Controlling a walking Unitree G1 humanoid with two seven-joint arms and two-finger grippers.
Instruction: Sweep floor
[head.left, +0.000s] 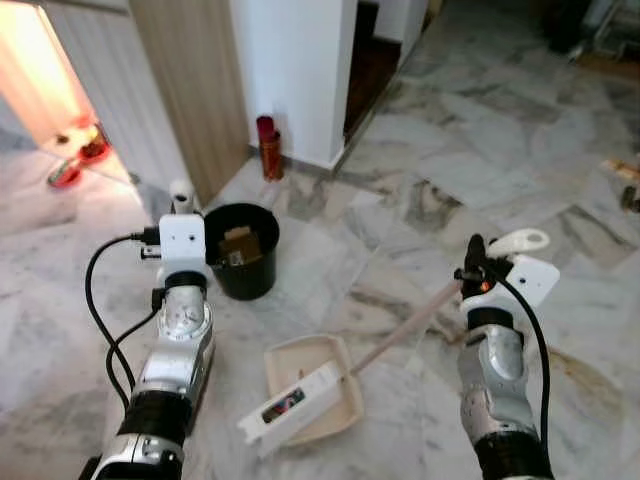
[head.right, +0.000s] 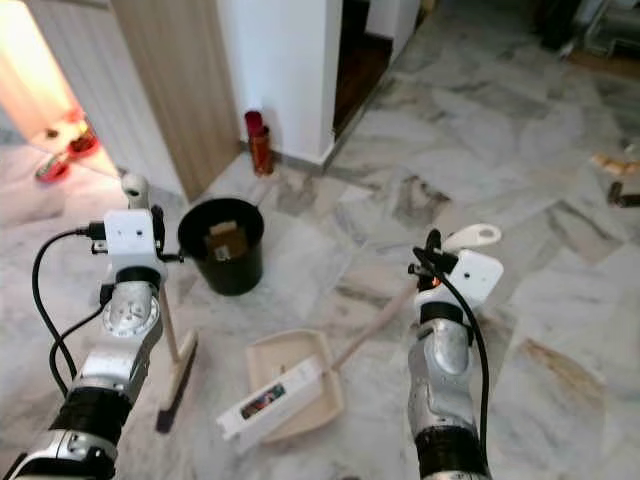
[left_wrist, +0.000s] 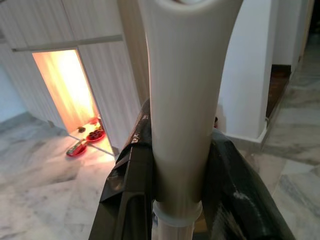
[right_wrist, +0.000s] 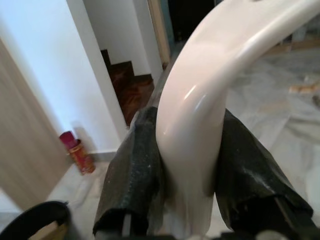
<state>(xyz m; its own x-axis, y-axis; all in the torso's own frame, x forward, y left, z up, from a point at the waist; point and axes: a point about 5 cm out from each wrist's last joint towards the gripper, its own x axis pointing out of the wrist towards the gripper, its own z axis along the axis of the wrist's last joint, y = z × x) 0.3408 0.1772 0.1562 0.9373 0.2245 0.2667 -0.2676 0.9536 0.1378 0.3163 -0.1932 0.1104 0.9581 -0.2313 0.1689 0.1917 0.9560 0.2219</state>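
My left gripper (left_wrist: 177, 165) is shut on the pale broom handle (head.right: 133, 188), which stands nearly upright. Its brush head (head.right: 177, 382) rests on the marble floor beside my left arm. My right gripper (head.left: 478, 262) is shut on the looped white top of the long dustpan handle (right_wrist: 200, 100). That handle slants down to the beige dustpan (head.left: 335, 365), which lies on the floor between my arms. A white oblong box (head.left: 290, 405) with a dark label lies across the pan's front edge.
A black bin (head.left: 242, 250) holding a piece of cardboard stands just beyond the dustpan. A red can (head.left: 269, 147) stands by the white wall corner. Red slippers (head.left: 80, 160) lie at the lit doorway on the left. Small scraps (head.left: 625, 180) lie far right.
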